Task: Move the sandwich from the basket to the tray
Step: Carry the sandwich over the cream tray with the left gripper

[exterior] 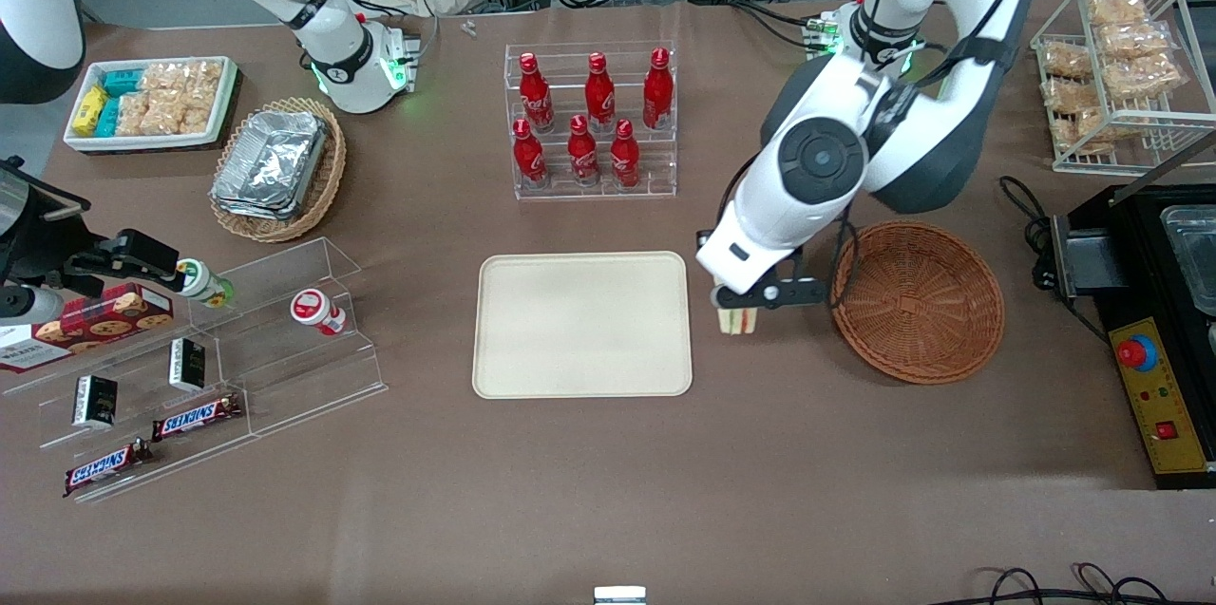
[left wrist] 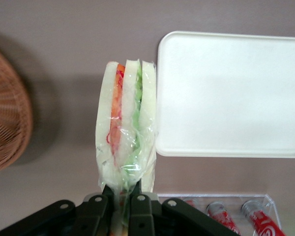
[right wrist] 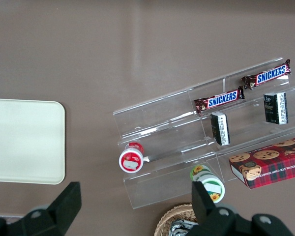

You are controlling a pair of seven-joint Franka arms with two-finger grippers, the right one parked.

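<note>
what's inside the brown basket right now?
Nothing shows inside the basket: only bare weave. The arm covers a bit of its rim. The sandwich is out, held by the hand above the table between basket and tray.

Front view: mounted high, facing robots, angled steeply down; covers whole tabletop point(exterior: 608, 491) at distance.

Left wrist view: looks straight down past claw point(left wrist: 122, 204), close range; claw pinches sandwich point(left wrist: 124, 142) between basket point(left wrist: 5, 118) and tray point(left wrist: 231, 93).

Right wrist view: looks straight down from parked arm, moderate height, over clear display steps point(right wrist: 196, 147) toward parked arm's end of tabletop.

Shared: tray seen in all three views point(exterior: 581, 325) point(right wrist: 24, 140); basket point(exterior: 919, 301), sandwich point(exterior: 739, 320), claw point(exterior: 750, 296) in front and left wrist views; display steps point(exterior: 237, 349) in front and right wrist views.
</note>
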